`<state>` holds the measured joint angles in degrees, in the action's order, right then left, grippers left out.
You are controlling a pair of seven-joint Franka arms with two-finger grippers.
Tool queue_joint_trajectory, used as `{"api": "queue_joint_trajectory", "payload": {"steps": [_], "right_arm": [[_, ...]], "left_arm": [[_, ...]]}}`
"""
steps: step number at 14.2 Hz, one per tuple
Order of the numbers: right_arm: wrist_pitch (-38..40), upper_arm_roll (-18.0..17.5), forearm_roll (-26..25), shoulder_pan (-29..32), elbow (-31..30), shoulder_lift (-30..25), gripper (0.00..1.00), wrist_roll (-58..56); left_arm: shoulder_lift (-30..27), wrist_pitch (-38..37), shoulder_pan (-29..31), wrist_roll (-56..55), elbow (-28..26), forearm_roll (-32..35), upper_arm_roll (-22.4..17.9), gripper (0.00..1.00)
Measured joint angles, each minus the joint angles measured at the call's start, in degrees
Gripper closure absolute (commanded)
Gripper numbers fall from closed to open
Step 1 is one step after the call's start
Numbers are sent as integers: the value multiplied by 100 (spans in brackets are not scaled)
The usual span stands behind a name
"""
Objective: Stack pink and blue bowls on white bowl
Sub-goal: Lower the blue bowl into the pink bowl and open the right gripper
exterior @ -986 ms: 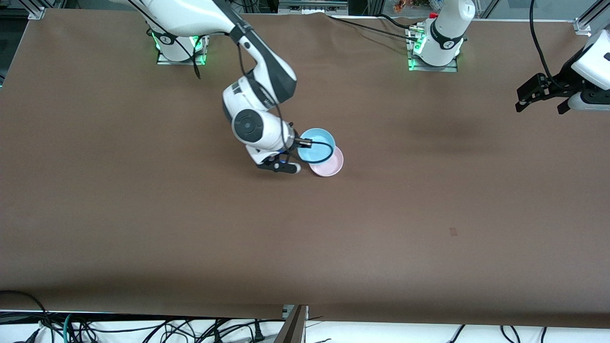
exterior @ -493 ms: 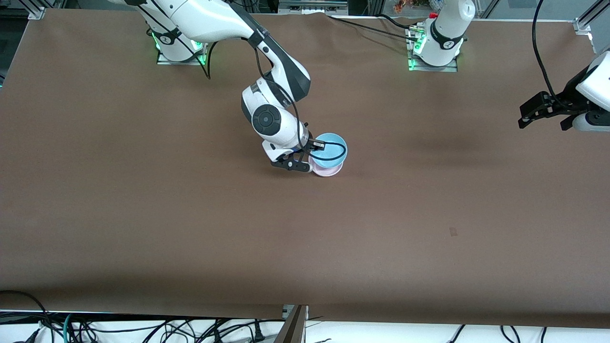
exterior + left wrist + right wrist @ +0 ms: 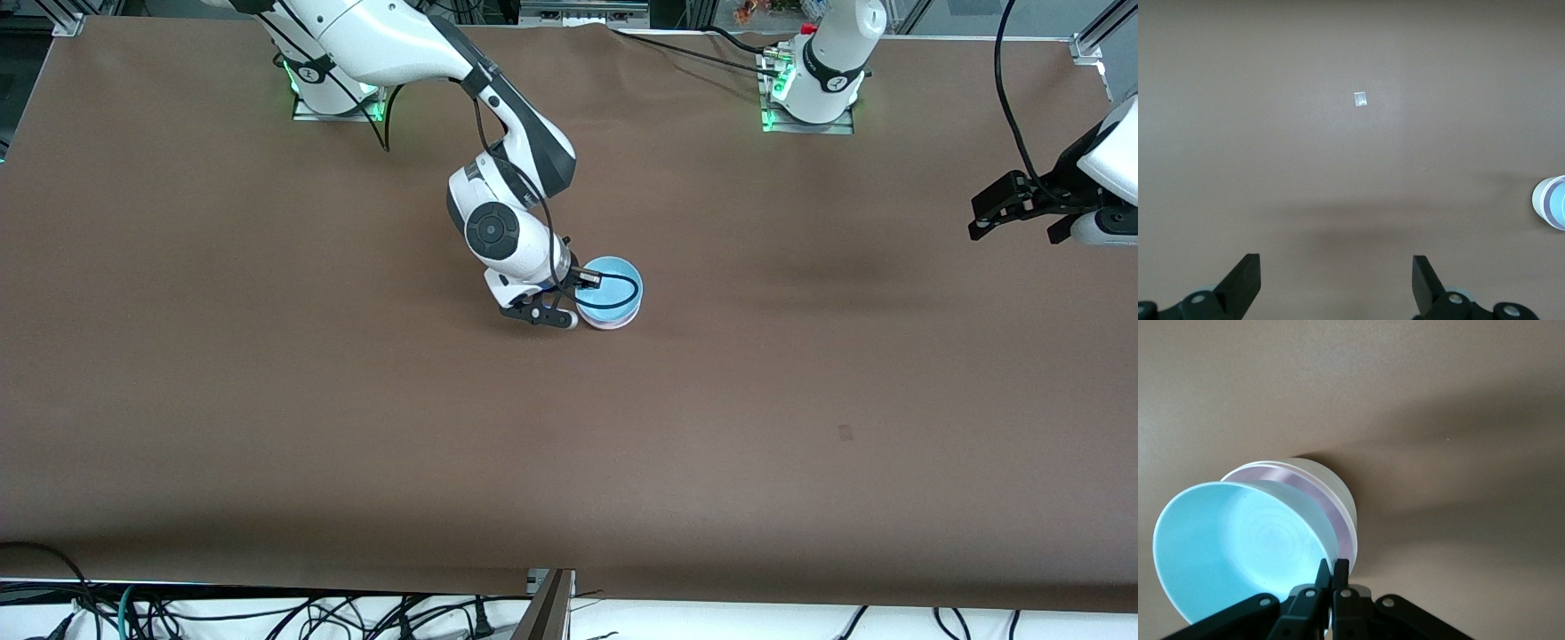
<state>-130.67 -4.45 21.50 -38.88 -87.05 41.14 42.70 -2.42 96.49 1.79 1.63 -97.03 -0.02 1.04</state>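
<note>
My right gripper (image 3: 578,300) is shut on the rim of the light blue bowl (image 3: 609,283), seen closely in the right wrist view (image 3: 1332,568). The blue bowl (image 3: 1238,547) sits a little tilted on top of the pink bowl (image 3: 1333,505), which is nested in the off-white bowl (image 3: 1328,479). In the front view only a thin pale edge of the pink bowl (image 3: 612,325) shows under the blue one. My left gripper (image 3: 1015,228) is open and empty, up in the air at the left arm's end of the table, and waits (image 3: 1336,277).
The brown table (image 3: 356,427) has a small pale square mark (image 3: 845,432) nearer the front camera, also in the left wrist view (image 3: 1361,99). The bowl stack shows at the edge of the left wrist view (image 3: 1553,203). Cables lie below the table's front edge.
My right gripper has carried the blue bowl from beside the pink bowl to over it and lowered it onto the stack. The left gripper has drifted slightly.
</note>
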Motion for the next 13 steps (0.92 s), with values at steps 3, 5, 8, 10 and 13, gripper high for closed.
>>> {"api": "queue_joint_trajectory", "payload": {"steps": [3, 5, 8, 10, 13], "right_arm": [[-200, 0, 0, 0, 0, 47, 100, 85], [-349, -3, 0, -16, 0, 104, 100, 189], [-414, -2, 0, -23, 0, 150, 48, 209], [-426, 4, 1, -6, 13, 150, 0, 214], [-418, 3, 1, -10, 120, 118, 0, 273]], "left_arm": [[0, -2, 73, 0, 7, 0, 94, 0], [0, -11, 80, 0, 8, 0, 104, 0], [0, -56, 96, 0, 9, 0, 118, 0], [0, -78, 98, 0, 9, 0, 122, 0], [0, -82, 99, 0, 10, 0, 125, 0]]}}
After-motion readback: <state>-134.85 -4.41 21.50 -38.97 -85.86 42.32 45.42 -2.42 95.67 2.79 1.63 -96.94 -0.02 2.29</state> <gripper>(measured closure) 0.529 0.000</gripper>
